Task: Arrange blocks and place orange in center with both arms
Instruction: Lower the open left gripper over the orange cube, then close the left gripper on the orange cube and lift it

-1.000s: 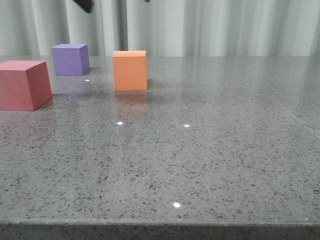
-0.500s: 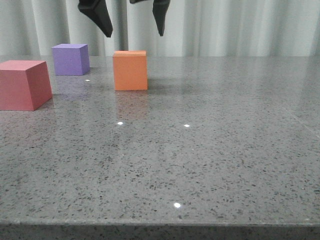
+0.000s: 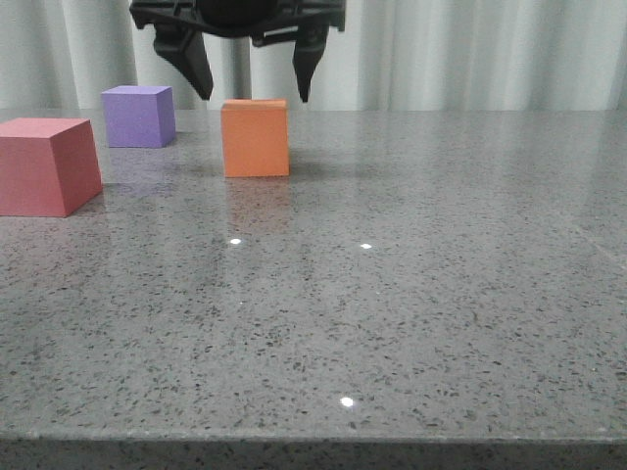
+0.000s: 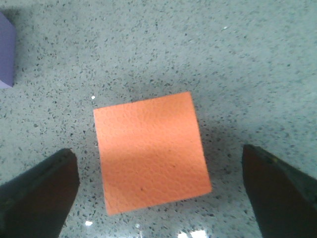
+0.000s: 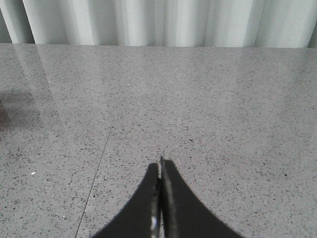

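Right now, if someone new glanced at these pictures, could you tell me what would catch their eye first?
Probably the orange cube toward the back of the grey speckled table, with the left gripper hanging open just above it, one finger to each side. Next, the reddish-pink cube at the left edge and the purple cube behind it. The right gripper is shut over bare tabletop.

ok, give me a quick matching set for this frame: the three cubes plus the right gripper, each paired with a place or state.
Column 1:
1. orange cube
2. purple cube
3. reddish-pink cube
4. right gripper

Column 2:
A. fingers shut, over bare table
B. nearest the camera, at the left edge of the front view
C. under the open left gripper
D. farthest back, left of the orange one

Pairs: 1-C, 2-D, 3-B, 4-A
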`<state>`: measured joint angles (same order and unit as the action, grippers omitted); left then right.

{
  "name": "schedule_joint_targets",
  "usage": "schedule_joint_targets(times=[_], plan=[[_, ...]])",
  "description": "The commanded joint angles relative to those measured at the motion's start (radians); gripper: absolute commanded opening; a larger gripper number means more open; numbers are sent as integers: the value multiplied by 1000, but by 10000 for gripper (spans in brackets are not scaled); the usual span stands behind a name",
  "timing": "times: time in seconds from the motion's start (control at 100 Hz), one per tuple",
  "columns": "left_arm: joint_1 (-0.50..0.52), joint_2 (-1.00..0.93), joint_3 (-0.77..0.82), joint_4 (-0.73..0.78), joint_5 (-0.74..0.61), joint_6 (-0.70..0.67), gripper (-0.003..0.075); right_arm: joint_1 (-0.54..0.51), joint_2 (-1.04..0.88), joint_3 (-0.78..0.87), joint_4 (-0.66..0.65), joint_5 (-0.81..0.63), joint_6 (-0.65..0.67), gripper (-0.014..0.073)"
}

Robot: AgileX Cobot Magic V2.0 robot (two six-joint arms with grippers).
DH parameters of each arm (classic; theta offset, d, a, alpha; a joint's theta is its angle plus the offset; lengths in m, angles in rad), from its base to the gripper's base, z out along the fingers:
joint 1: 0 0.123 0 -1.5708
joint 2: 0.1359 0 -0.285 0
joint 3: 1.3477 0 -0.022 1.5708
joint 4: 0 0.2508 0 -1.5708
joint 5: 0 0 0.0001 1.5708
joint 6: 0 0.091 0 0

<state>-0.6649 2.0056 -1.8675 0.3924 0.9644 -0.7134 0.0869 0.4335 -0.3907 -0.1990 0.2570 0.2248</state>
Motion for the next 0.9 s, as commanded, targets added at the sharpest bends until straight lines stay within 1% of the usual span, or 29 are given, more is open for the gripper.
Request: schedule_joint_targets(times=[0.0, 0.32, 0.43, 0.5, 0.57, 0.75, 0.81, 0.89], plan=[[4, -36, -33, 25, -42, -12, 620, -5, 1, -28, -15, -84, -2, -110], [4, -1, -33, 23, -61, -12, 619, -5, 1, -28, -15, -84, -2, -110], [4, 7, -33, 8, -61, -12, 597, -5, 1, -28, -15, -84, -2, -110], [4, 7, -33, 6, -61, -12, 556, -5, 1, -28, -15, -84, -2, -110], [4, 7, -33, 6, -61, -12, 496, -5, 1, -28, -15, -84, -2, -110], [4, 7, -33, 6, -49, -12, 302, -5, 1, -28, -15, -84, -2, -110], [4, 5, -33, 6, -41, -10, 273, -5, 1, -28, -15, -84, -2, -110], [4, -2, -37, 6, -24, -2, 270, -5, 1, -28, -15, -84, -2, -110]])
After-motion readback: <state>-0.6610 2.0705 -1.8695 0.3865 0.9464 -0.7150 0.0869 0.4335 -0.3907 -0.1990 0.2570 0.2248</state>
